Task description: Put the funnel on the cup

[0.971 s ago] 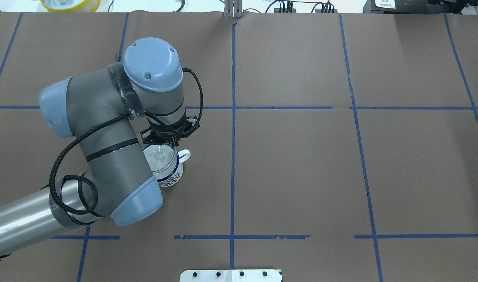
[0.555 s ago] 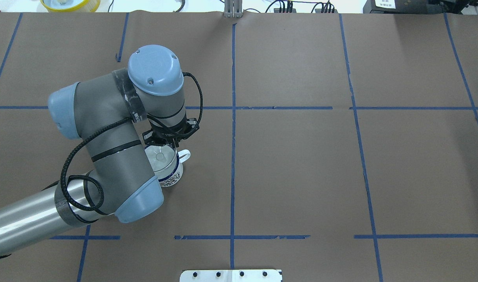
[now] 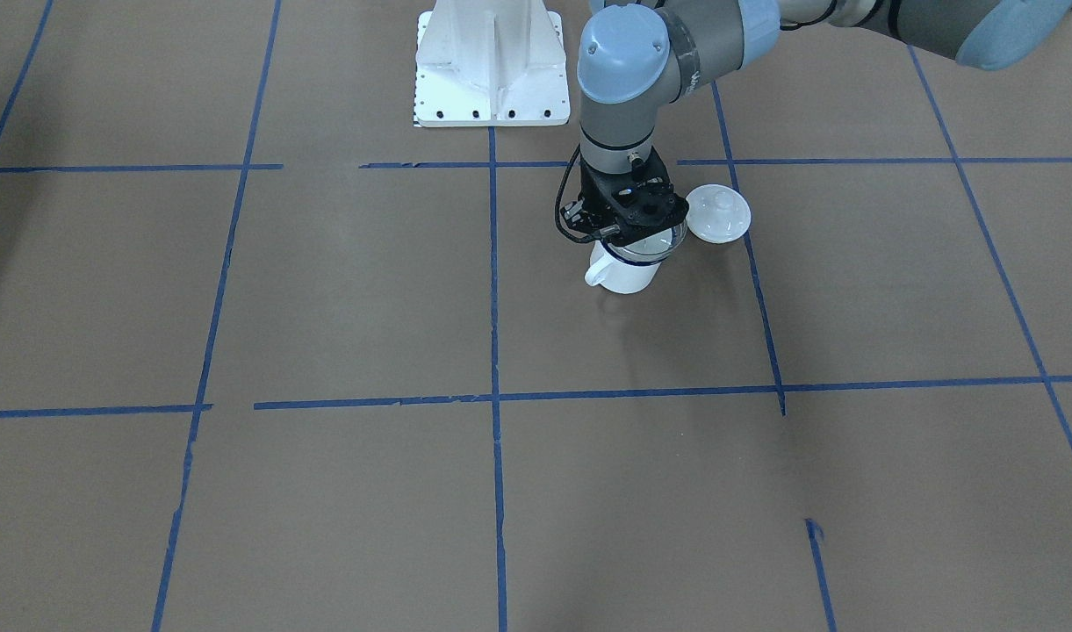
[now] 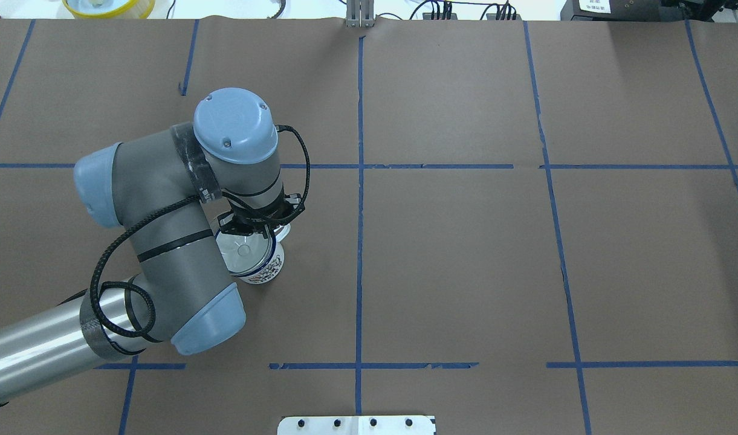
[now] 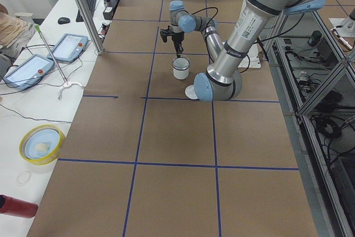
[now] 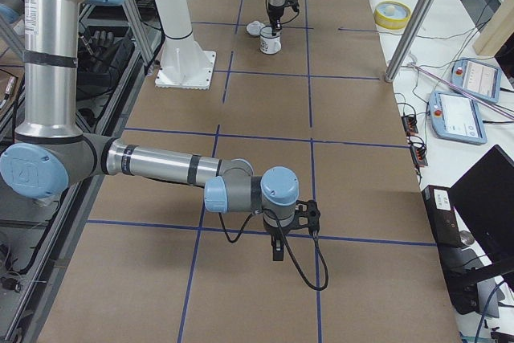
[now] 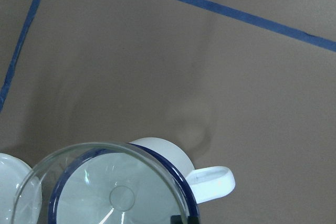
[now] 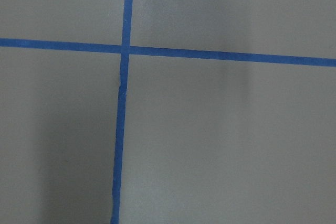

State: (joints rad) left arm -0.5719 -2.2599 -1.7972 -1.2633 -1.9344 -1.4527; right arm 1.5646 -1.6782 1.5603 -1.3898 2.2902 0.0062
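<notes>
The cup (image 3: 622, 277) is a white enamel mug with a dark blue rim, standing upright on the brown table; it also shows in the overhead view (image 4: 266, 270). The clear funnel (image 7: 105, 192) sits in line with the mug's mouth, bowl at rim level, spout pointing down inside. My left gripper (image 3: 630, 235) is directly above, shut on the funnel's rim (image 4: 243, 249). The mug's handle (image 7: 212, 181) points away from the arm. My right gripper (image 6: 277, 251) hangs low over bare table far from the mug; I cannot tell if it is open or shut.
A white knobbed lid (image 3: 718, 213) lies on the table right beside the mug. The white robot base plate (image 3: 492, 61) is behind it. A yellow bowl (image 4: 109, 6) sits off the table's far edge. Blue tape lines grid the table.
My left arm's wrist has moved toward the mug and lowered the funnel onto it. The gripper now covers part of the mug's handle in the overhead view. The mug has stayed put.
</notes>
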